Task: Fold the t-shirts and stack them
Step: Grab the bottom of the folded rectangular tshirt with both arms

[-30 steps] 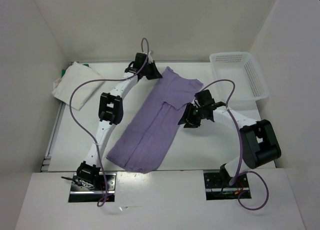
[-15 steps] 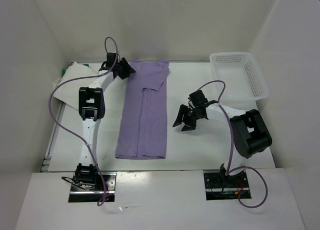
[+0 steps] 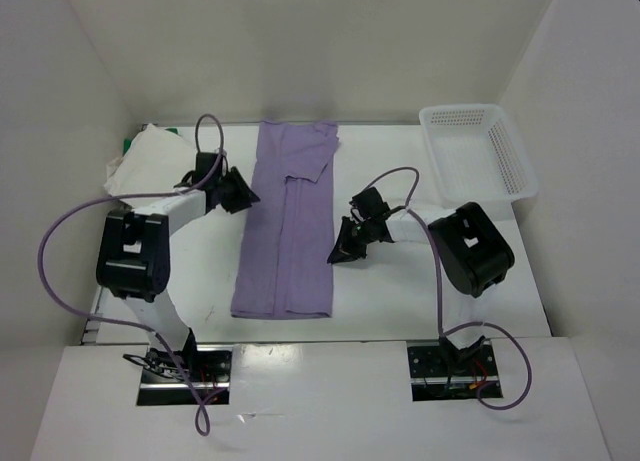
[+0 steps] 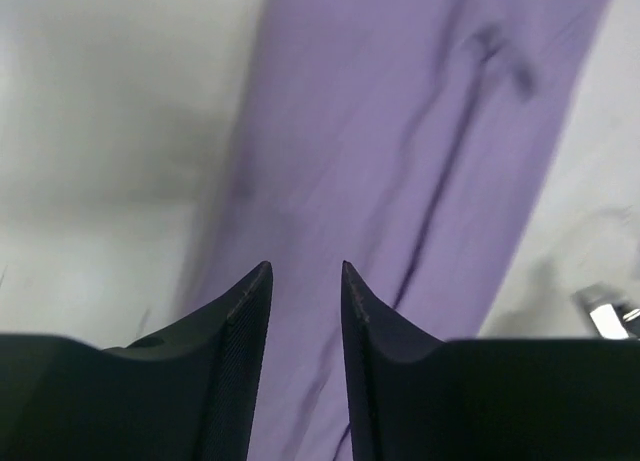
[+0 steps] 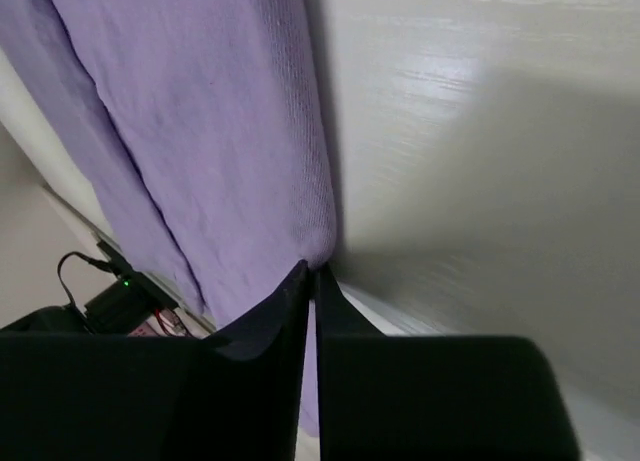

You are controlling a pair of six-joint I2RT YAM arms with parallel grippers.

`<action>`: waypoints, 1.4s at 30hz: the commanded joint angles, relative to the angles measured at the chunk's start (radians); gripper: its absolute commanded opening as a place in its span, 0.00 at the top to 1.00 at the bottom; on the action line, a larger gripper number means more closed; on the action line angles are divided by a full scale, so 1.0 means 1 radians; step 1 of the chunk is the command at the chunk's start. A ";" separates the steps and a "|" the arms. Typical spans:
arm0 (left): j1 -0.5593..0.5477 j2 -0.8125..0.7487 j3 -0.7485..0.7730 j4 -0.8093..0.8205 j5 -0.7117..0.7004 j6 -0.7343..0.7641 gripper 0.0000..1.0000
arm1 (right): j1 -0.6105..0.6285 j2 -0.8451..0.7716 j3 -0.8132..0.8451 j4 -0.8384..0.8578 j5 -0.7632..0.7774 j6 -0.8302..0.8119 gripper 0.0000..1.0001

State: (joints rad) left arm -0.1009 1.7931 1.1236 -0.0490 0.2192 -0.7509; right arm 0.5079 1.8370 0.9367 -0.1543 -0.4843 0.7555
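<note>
Purple shirt (image 3: 288,231) lies folded into a long strip on the middle of the table (image 3: 400,301).
Left gripper (image 4: 305,271) hangs over the strip's left edge, jaws apart and empty. Right gripper (image 5: 308,273) sits at its right edge, jaws pinched to a slit on the cloth. White shirt (image 3: 150,166) lies folded at the far left.

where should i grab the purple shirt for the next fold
Take the purple shirt by its two near corners, reaching each from its own long side. It lies flat as a narrow strip running near to far, so the near hem can probably be carried over onto the far end.
</note>
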 commanded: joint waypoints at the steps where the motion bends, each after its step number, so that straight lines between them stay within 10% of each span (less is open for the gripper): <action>1: -0.005 -0.130 -0.126 -0.086 -0.057 -0.028 0.60 | -0.017 -0.001 -0.007 0.013 0.118 -0.004 0.95; 8: -0.014 -0.346 -0.312 -0.201 0.084 -0.025 0.61 | -0.104 -0.160 -0.088 -0.085 0.168 -0.082 0.93; 14: -0.060 -0.495 -0.436 -0.411 0.063 -0.025 0.61 | -0.104 -0.323 -0.137 -0.162 0.145 -0.064 0.51; 29: -0.252 -0.759 -0.651 -0.565 0.114 -0.274 0.38 | 0.035 -0.616 -0.438 -0.156 0.116 0.199 0.49; 42: -0.290 -0.712 -0.745 -0.401 0.137 -0.337 0.41 | 0.070 -0.602 -0.507 -0.070 0.086 0.249 0.54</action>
State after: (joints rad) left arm -0.3878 1.0683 0.3901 -0.5060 0.3618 -1.0622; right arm 0.5678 1.2160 0.4221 -0.2867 -0.3828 0.9871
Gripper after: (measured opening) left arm 0.596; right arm 0.459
